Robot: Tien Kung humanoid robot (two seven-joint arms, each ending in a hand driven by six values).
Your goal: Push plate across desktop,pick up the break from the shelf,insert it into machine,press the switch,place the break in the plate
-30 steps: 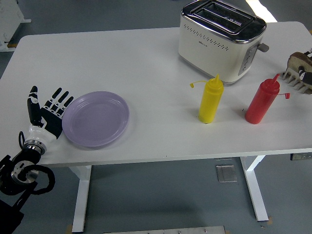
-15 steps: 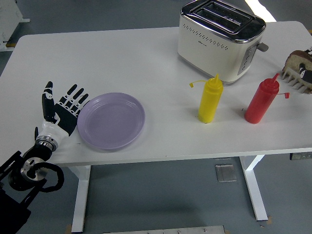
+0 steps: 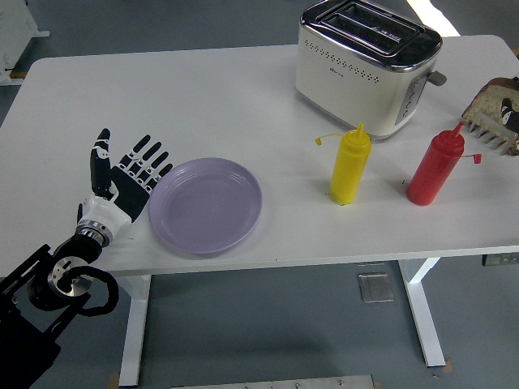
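Plate-pushing is the step in hand. At the table's near left, the left hand [image 3: 126,182] is held upright with its fingers spread and its thumb raised, holding nothing; its fingertips touch the left rim of the lilac plate [image 3: 206,205]. The plate sits on the white table [image 3: 203,97] near the front edge, left of centre and well apart from the bottles and the machine, so I judge the push unfinished — the plate looks short of a handy spot by the toaster.

Further right, in the middle band of the table, stand 2 squeeze bottles: a yellow one [image 3: 349,166] with its cap dangling on a strap, and a red one [image 3: 435,168] beside it, both upright. They stand between the plate's side of the table and the shelf side, and a long slide to the right would meet the yellow bottle first.

At the far side, the cream 2-slot toaster [image 3: 365,66] stands with its lever [image 3: 438,79] up at the right end; from this angle no bread shows in its slots. At the right edge, a slice of bread [image 3: 493,99] is held in the right hand [image 3: 490,134], partly cut off by the frame. The right hand is only partly in sight.

Left to do, as I read it — finish the push, load the bread, press the lever, and plate the slice.
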